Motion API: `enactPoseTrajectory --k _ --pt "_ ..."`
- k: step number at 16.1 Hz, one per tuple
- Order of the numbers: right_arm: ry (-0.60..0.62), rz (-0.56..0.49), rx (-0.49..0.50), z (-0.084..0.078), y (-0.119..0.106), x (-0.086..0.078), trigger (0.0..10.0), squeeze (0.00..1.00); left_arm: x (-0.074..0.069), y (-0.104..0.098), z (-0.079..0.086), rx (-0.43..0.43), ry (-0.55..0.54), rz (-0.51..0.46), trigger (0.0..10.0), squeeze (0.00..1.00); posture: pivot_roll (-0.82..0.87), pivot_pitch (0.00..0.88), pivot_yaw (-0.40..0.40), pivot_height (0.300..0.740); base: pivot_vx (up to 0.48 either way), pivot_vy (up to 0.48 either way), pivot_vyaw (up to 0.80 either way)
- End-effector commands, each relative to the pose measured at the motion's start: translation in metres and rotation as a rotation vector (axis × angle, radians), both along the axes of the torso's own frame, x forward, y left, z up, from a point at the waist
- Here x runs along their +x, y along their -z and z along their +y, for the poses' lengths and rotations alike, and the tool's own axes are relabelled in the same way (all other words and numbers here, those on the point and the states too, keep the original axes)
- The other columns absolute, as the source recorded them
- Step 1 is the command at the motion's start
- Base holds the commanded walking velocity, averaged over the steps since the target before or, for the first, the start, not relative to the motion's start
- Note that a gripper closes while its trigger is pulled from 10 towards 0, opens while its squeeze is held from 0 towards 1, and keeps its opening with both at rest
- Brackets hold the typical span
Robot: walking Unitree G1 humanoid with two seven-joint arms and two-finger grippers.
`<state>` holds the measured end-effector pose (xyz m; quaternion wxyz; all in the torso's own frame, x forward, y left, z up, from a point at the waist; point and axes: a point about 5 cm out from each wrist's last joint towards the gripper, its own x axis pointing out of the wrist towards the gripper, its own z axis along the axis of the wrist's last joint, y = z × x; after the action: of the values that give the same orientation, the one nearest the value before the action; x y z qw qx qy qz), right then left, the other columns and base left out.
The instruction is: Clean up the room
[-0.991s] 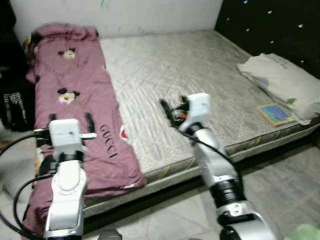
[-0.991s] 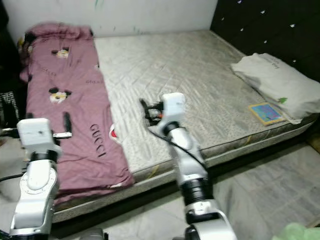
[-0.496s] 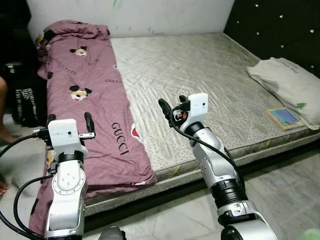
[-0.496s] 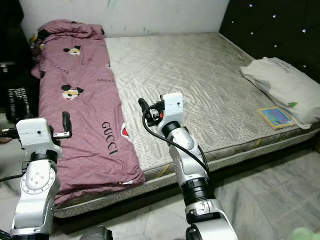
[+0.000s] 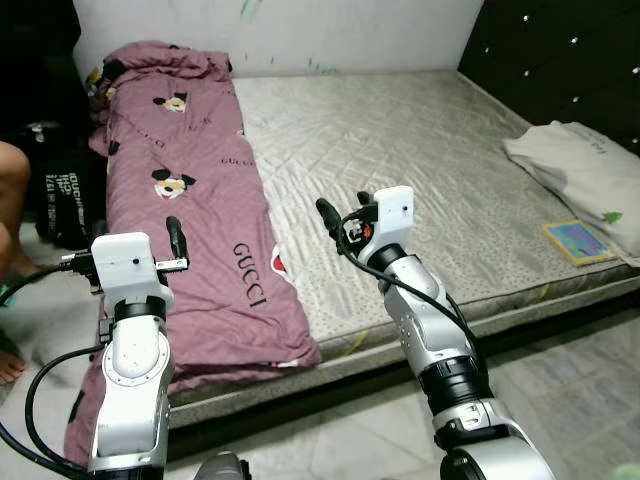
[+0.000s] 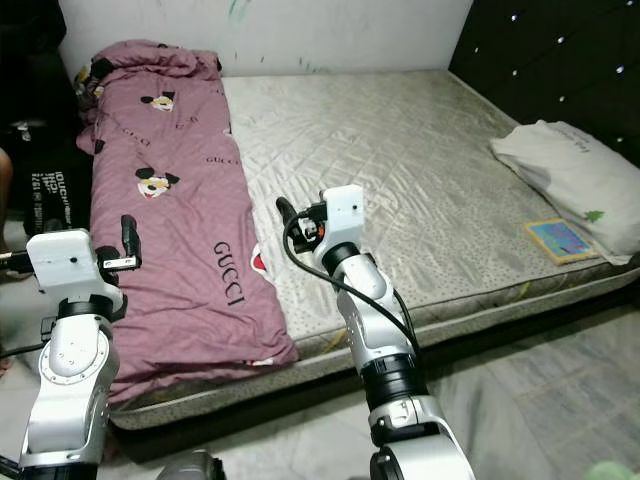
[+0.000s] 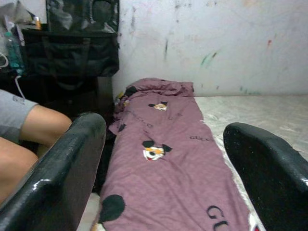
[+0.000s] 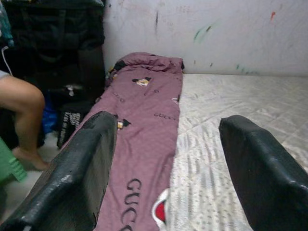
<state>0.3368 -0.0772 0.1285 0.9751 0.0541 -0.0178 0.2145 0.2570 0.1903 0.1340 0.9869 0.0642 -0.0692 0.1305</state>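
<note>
The left hand (image 5: 172, 243) is raised in front of the robot over the near left corner of the bed, its two black fingers (image 7: 62, 173) spread wide with nothing between them; through the gap its wrist camera looks along the purple blanket (image 5: 190, 220). The right hand (image 5: 340, 218) is held up over the near edge of the mattress (image 5: 420, 170), just right of the blanket's edge, and its fingers (image 8: 82, 163) are likewise wide apart and hold nothing. The purple blanket, printed with cartoon mouse faces and black lettering, lies in a long strip down the left side of the bed, bunched against the wall (image 5: 300, 30) at the far end and hanging over the near edge of the bed at the other. The rest of the mattress is a bare grey quilted surface. At the far right of the bed, against the dark tufted headboard (image 5: 560, 60), lies a pale pillow (image 5: 585, 175), and just beside it, near the mattress edge, is a small colourful book (image 5: 577, 241). To the left of the bed, a person's bare leg (image 8: 21, 103) shows beside a black bag with white print (image 5: 62, 205). The floor (image 5: 570, 380) before the bed is grey tile.
</note>
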Motion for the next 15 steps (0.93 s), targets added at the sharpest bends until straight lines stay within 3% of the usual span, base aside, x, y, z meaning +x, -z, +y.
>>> enactPoseTrajectory --k 1,15 --pt "0.012 -0.029 -0.027 -0.0035 -0.0054 0.0033 10.0 0.00 0.0023 -0.0009 -0.0059 -0.006 0.038 -0.010 10.0 0.00 0.01 0.000 -0.055 0.740 0.000 0.476 0.00" --pt "0.014 0.019 -0.091 -0.0064 0.0030 0.0021 10.0 0.00 0.0046 -0.0001 -0.0063 -0.036 0.015 -0.018 10.0 0.00 -0.01 0.000 -0.056 0.740 0.000 0.476 0.00"
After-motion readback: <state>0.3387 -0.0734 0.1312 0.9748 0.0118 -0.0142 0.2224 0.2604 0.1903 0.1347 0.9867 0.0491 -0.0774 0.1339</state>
